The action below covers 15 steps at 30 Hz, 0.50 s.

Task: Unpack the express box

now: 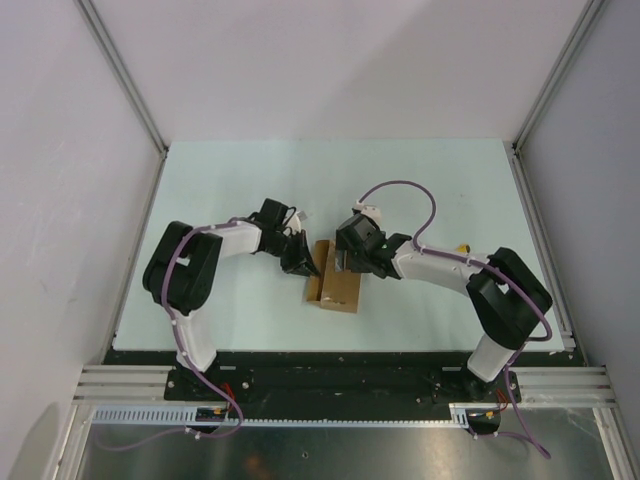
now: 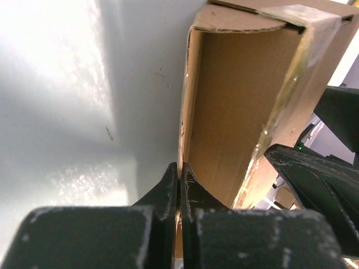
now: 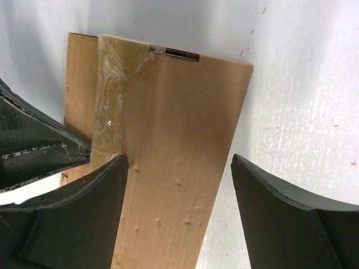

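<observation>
The express box (image 1: pixel 340 290) is a small brown cardboard box lying mid-table between the two arms. My left gripper (image 1: pixel 303 265) is at its left side. In the left wrist view the left gripper (image 2: pixel 179 168) is shut on the thin cardboard edge of the box (image 2: pixel 224 101), whose open inside looks bare where it shows. My right gripper (image 1: pixel 352 262) is over the box's far end. In the right wrist view the right gripper (image 3: pixel 179 162) is open and straddles the taped lid of the box (image 3: pixel 174 112), left finger at its edge, right finger clear.
A small yellow thing (image 1: pixel 462 247) lies on the table behind the right arm. Grey walls with metal rails close in the pale green table (image 1: pixel 230 180) on both sides. A finger of the right gripper (image 2: pixel 320 174) shows in the left wrist view.
</observation>
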Motion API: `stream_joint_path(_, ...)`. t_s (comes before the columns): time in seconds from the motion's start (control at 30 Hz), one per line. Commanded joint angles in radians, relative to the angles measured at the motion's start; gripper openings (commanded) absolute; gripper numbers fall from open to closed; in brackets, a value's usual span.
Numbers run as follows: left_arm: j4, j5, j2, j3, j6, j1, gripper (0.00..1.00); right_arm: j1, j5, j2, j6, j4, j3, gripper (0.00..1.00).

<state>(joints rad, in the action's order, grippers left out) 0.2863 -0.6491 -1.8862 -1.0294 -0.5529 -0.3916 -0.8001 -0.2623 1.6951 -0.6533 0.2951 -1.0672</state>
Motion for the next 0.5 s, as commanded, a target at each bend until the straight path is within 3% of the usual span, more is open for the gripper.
stream_joint_path(0.0, 0.016, 0.032, 0.116, 0.017, -0.001, 0.025, 0.0, 0.004, -0.043, -0.082, 0.029, 0.076, 0.03, 0.78)
stream_joint_path(0.47, 0.119, 0.066, 0.306, 0.006, -0.041, 0.026, 0.0, 0.012, -0.035, -0.227, 0.066, 0.134, -0.057, 0.8)
